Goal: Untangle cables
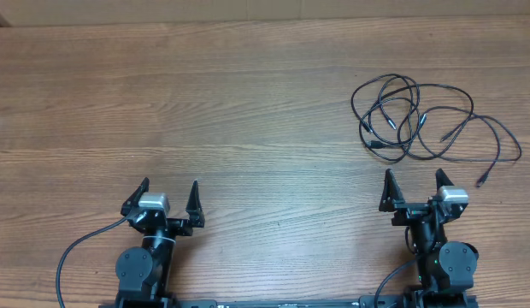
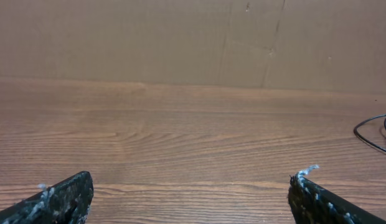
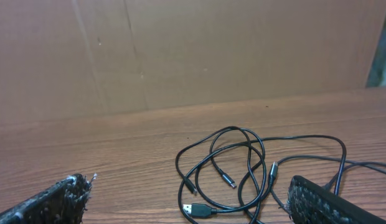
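The cables (image 1: 419, 120) lie in a loose tangle of thin black loops at the right rear of the wooden table, with small plugs at the ends and one strand trailing right to a plug (image 1: 482, 180). They also show in the right wrist view (image 3: 243, 171), just ahead of my right gripper (image 3: 190, 199). My right gripper (image 1: 413, 181) is open and empty, a little in front of the tangle. My left gripper (image 1: 169, 190) is open and empty at the front left, far from the cables. A cable loop edge (image 2: 373, 134) shows at the right of the left wrist view.
The wooden table (image 1: 205, 103) stretches back to a brown cardboard wall (image 2: 180, 37). Both arm bases sit at the front edge, with a thick black wire (image 1: 77, 248) curving out by the left arm.
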You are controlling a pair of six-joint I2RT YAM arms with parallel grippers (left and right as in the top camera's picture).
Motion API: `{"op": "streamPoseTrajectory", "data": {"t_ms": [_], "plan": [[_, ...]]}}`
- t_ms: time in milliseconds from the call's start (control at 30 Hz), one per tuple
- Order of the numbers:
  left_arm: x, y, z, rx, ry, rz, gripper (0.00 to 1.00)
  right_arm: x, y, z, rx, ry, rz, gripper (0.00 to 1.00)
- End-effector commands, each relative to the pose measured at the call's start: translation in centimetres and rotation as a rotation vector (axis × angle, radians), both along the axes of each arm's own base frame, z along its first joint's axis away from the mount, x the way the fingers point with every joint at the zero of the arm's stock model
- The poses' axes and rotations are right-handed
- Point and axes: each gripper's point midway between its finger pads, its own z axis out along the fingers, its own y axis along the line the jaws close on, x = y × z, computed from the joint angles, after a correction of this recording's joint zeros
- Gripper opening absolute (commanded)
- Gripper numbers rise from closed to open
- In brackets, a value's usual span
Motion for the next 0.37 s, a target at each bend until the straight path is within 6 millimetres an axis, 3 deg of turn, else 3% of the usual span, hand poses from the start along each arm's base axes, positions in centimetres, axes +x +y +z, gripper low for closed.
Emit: {"op": "streamPoseTrajectory", "data": {"t_ms": [0, 333], "plan": [[-0.02, 0.18, 0.02, 0.022, -0.007, 0.007, 1.0, 0.02, -0.27, -0.3, -0.004, 0.001, -0.015, 1.0], [-0.02, 0.18, 0.02, 0.022, -0.007, 0.007, 1.0, 0.02, -0.27, -0.3, -0.004, 0.001, -0.015, 1.0]]}}
